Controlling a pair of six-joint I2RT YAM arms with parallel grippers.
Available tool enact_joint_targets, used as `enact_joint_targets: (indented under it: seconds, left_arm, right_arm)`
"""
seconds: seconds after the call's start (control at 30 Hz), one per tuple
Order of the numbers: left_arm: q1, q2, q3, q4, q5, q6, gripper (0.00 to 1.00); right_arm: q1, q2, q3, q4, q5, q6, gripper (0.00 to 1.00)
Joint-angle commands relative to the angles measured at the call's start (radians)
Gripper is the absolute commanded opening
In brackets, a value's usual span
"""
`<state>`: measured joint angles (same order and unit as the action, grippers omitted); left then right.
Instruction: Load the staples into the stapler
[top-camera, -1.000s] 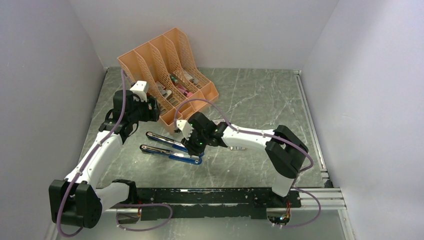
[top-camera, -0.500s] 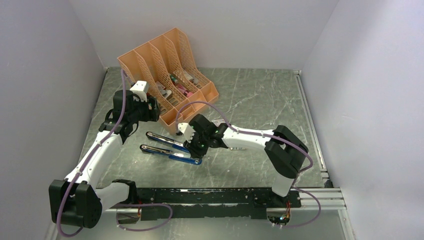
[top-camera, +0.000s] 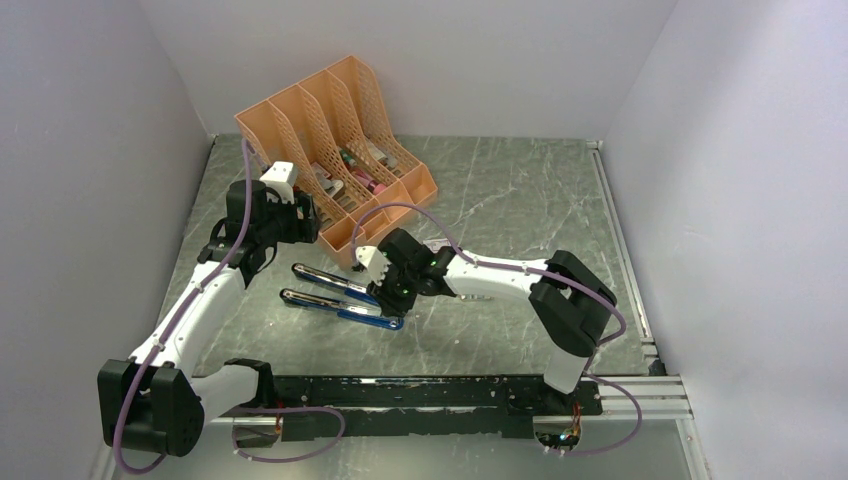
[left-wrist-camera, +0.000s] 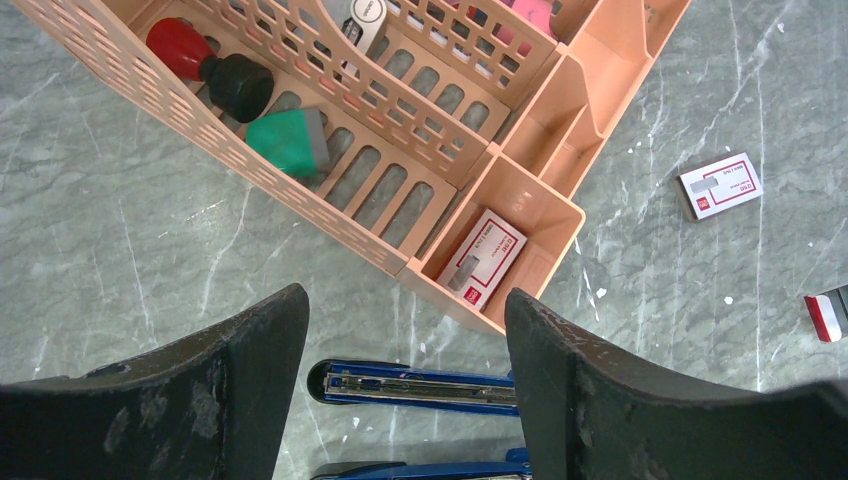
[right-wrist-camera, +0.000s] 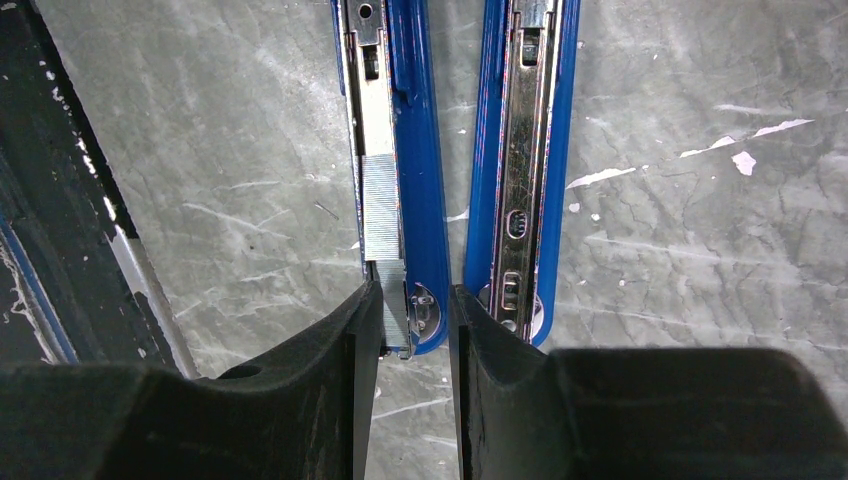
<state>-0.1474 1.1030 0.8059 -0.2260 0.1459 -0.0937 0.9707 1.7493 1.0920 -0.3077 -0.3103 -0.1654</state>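
Two blue staplers lie on the table, side by side. In the right wrist view the silvery staples (right-wrist-camera: 381, 210) sit in the channel of the left stapler (right-wrist-camera: 420, 150); the other stapler (right-wrist-camera: 525, 150) shows an empty metal track. My right gripper (right-wrist-camera: 415, 300) hovers at the staplers' front end, open only a narrow gap. Its left fingertip (right-wrist-camera: 365, 315) meets the near end of the staples, and nothing is clamped. My left gripper (left-wrist-camera: 405, 310) stands wide open and empty above the staplers' far ends (left-wrist-camera: 420, 386), close to the organizer.
An orange desk organizer (top-camera: 300, 120) stands at the back left with stamps and small items in it. A white-and-red staple box (left-wrist-camera: 483, 258) rests in its front pocket. Another such box (left-wrist-camera: 718, 185) lies on the table to the right.
My right wrist has edged slightly down and right at the staplers' front end. The left arm and the staplers have not moved.
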Motion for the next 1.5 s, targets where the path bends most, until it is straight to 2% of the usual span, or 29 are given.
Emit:
enact_joint_targets:
  seconds: [0.0,1.47]
  left_arm:
    - [0.006,-0.017,0.000,0.009,0.007,0.008,0.76]
    - [0.006,-0.018,-0.002,0.010,0.003,0.008,0.76]
  right_arm:
    - [0.000,0.019,0.024,0.002,-0.001,-0.011,0.34]
    - [0.000,0.065,0.062,0.036,-0.014,-0.017,0.34]
